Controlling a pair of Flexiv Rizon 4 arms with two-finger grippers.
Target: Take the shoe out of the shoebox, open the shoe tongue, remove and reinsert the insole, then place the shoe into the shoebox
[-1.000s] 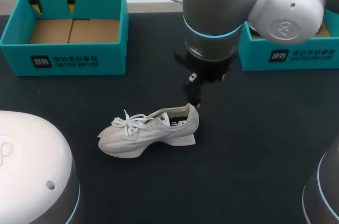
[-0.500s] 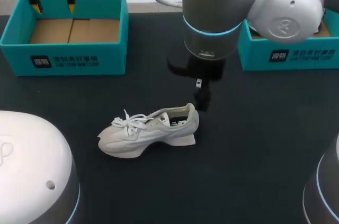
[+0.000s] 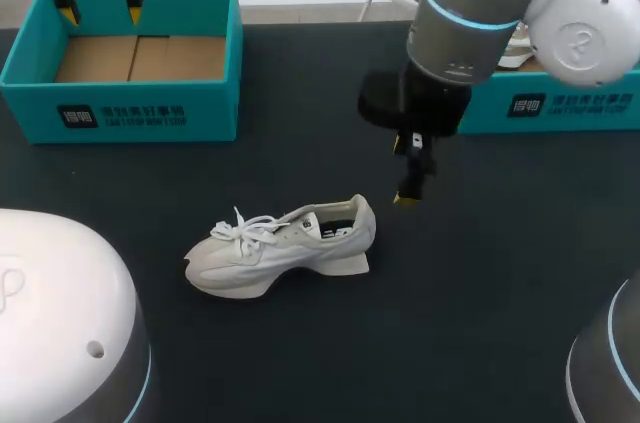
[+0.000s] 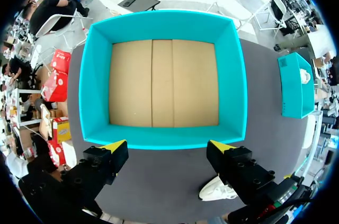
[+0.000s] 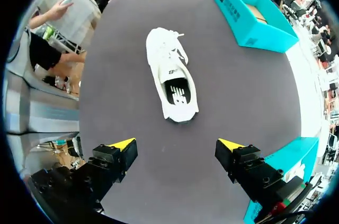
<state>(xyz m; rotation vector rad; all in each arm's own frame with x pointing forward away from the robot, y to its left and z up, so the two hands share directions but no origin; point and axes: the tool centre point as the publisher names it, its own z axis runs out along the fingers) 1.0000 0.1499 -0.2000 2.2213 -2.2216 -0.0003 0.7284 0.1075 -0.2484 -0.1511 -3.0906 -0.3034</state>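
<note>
A white sneaker (image 3: 285, 246) lies on its sole on the dark table, toe toward my left arm, laces loose, insole label showing in its mouth. My right gripper (image 3: 410, 175) hangs open just right of the heel, apart from it. In the right wrist view the shoe (image 5: 172, 78) lies ahead of the open right gripper (image 5: 177, 144), heel nearest. The empty teal shoebox (image 3: 125, 115) stands at the back left. My left gripper (image 3: 98, 11) is open over its far rim. In the left wrist view the box (image 4: 161, 137) lies ahead of the open left gripper (image 4: 168, 146).
A second teal box (image 3: 560, 103) stands at the back right, partly hidden by my right arm; it also shows beside my right gripper as the teal box (image 5: 275, 176). The shoe's toe (image 4: 217, 189) peeks beneath my left gripper's finger. Bare table surrounds the shoe.
My right arm has swung to the right, carrying its open gripper from over the shoe's heel to a spot beside it. The shoe and my left arm have stayed put.
</note>
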